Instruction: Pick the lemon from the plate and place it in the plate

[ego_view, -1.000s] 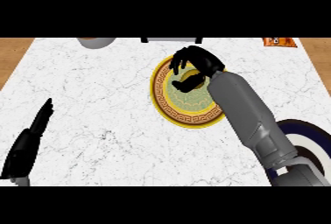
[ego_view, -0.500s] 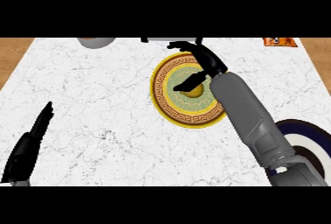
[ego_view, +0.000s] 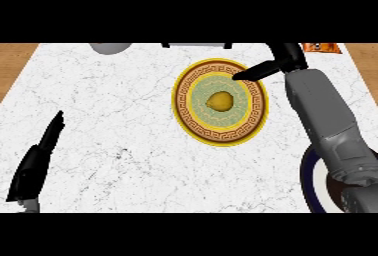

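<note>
Lemon (ego_view: pixel 219 101) sits alone at the centre of the gold-rimmed patterned plate (ego_view: pixel 193 125), nothing touching it. Right hand (ego_view: pixel 284 59) hangs over the plate's far-right rim, one finger stretched straight toward the rim; the rest I can't make out. Left hand (ego_view: pixel 37 160) rests at the near-left edge, fingers straight and pressed together. White, dark-rimmed plate (ego_view: pixel 307 175) peeks from under the right forearm.
</note>
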You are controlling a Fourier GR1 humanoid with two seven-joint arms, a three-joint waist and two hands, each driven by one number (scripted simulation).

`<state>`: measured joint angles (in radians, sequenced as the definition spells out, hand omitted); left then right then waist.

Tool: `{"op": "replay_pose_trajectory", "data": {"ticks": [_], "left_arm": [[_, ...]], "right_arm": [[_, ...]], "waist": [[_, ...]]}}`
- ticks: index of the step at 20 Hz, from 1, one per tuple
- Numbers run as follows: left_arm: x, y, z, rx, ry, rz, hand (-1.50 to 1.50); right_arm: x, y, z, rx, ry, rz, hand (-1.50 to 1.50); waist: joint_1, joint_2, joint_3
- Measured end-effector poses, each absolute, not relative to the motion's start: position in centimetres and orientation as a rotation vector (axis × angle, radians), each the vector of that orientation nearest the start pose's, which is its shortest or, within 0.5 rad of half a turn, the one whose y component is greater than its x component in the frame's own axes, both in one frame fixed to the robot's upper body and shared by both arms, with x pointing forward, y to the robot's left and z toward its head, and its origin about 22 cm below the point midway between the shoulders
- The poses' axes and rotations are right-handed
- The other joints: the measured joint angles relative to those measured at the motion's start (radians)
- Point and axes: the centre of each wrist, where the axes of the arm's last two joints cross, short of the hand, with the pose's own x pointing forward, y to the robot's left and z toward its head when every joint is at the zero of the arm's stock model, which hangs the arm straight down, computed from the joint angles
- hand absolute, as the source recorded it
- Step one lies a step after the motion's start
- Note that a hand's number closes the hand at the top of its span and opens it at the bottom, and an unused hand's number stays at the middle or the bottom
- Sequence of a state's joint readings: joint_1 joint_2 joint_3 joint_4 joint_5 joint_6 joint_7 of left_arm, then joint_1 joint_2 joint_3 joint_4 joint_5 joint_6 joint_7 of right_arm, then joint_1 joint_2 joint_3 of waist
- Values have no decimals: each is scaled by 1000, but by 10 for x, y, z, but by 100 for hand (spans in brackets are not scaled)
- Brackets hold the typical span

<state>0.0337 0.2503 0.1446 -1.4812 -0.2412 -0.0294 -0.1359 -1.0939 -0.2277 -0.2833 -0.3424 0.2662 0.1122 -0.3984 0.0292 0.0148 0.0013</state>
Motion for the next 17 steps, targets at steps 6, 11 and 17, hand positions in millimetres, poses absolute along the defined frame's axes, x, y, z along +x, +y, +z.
{"op": "replay_pose_trajectory", "data": {"ticks": [6,11,17], "left_arm": [[231,331,2,438,-1548,-321,0],[232,325,0,433,-1561,-328,0],[237,319,2,414,-1574,-341,0]], "right_arm": [[449,-297,92,13,-1803,323,-150],[434,-349,92,19,-1858,316,-150],[422,-387,102,-12,-1873,316,-150]], "waist": [[17,9,1],[32,15,2],[48,22,4]]}}
